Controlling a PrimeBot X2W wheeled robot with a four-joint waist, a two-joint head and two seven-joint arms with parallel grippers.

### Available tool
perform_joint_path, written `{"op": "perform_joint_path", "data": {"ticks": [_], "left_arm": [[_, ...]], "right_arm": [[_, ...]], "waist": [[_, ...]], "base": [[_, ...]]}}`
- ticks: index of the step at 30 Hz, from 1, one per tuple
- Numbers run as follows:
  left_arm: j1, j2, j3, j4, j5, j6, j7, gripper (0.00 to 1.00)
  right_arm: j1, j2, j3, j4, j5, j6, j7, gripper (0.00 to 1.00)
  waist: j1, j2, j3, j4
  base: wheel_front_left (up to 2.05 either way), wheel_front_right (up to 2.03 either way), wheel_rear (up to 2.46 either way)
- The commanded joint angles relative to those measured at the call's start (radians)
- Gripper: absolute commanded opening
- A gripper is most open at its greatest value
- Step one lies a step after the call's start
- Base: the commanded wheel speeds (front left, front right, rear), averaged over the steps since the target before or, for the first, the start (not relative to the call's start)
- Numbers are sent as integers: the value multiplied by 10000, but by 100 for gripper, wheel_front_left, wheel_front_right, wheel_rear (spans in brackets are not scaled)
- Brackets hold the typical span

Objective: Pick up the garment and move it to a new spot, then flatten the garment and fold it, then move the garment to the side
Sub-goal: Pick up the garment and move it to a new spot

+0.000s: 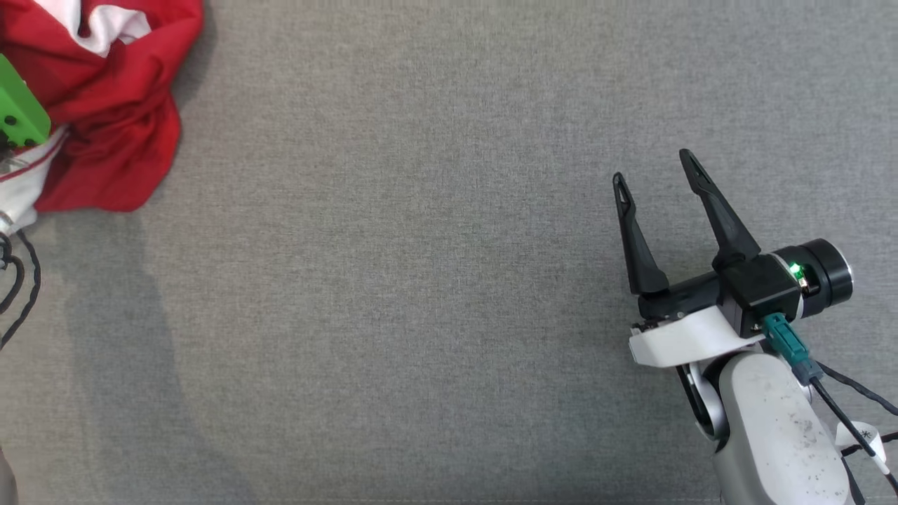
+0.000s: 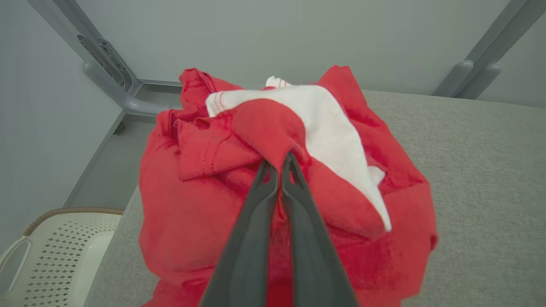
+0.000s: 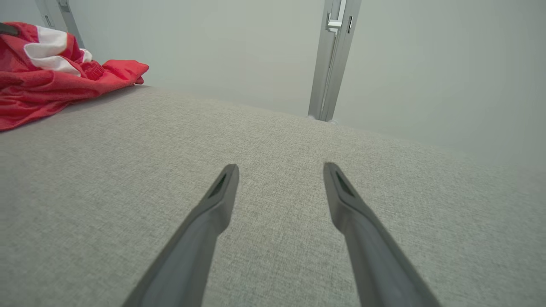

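pinching one red garment [image 2: 192, 221], two left fingers [image 2: 256, 213]; two right fingers [image 3: 213, 209] spread.

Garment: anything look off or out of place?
The red and white garment is crumpled in a heap at the far left corner of the grey surface, close to its edge, with the left hand shut on a fold. No damage visible; nothing else stands out.

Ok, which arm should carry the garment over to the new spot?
Left. The left gripper is shut on a red fold of the garment. The right gripper stands open over the grey surface, well apart from the garment.
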Motion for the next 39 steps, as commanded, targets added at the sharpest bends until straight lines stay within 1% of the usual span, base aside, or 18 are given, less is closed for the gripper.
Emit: {"op": "perform_joint_path", "data": {"ticks": [1,5,7,11,15,21,24,27,30,33,36,39], "left_arm": [[-179,90,-139,-125,-68,-31,-45,0],[-375,155,-504,-564,-328,-32,-225,0],[-425,96,-721,-800,-547,-32,-278,0],[-658,55,-1170,-1323,-894,-32,-331,0],[-886,-128,-1688,-1729,-1136,-33,-373,0],[-1256,-819,-2832,-2597,-1890,-33,-67,0],[-1387,-1450,-3239,-2938,-2369,-33,-146,0],[-1519,-2112,-3381,-2987,-2656,-33,-398,0],[-1301,-2872,-3449,-2798,-2898,49,-876,0],[-699,-3373,-3547,-2452,-3162,35,-1507,0],[51,-3615,-3564,-2135,-3528,88,-2368,0],[1142,-3721,-3742,-1750,-3714,179,-3314,0]], "right_arm": [[137,-30,-11,71,122,-6,-31,100],[316,-28,-101,225,290,-6,-31,100],[410,-28,-164,301,410,-6,-31,100],[712,-28,-359,457,653,-6,-31,100],[1055,-30,-674,585,835,-6,-31,100],[1526,-25,-1133,687,971,-6,-31,100],[1709,-27,-1313,705,1011,-6,-31,100],[1782,-24,-1369,670,1105,-6,-31,100],[1813,-24,-1379,668,1210,-6,-31,100],[1708,-24,-1335,667,1320,-6,-31,100],[1646,-24,-1327,641,1397,-6,-31,100],[1580,-25,-1357,627,1402,-6,-31,100]], "waist": [[-1,0,-584,113],[-1,0,-1253,86],[-1,0,-1642,23],[-1,0,-2485,-193],[-1,0,-3265,-513],[-1,0,-4026,-1112],[-1,0,-4193,-1414],[-1,0,-4187,-1678],[-1,0,-4067,-1888],[-1,0,-3873,-2035],[-1,0,-3711,-2087],[-1,0,-3524,-2081]], "base": [[0,0,0],[0,0,0],[0,0,0],[0,0,0],[0,0,0],[0,0,0],[0,0,0],[0,0,0],[0,0,0],[0,0,0],[0,0,0],[0,0,0]]}}
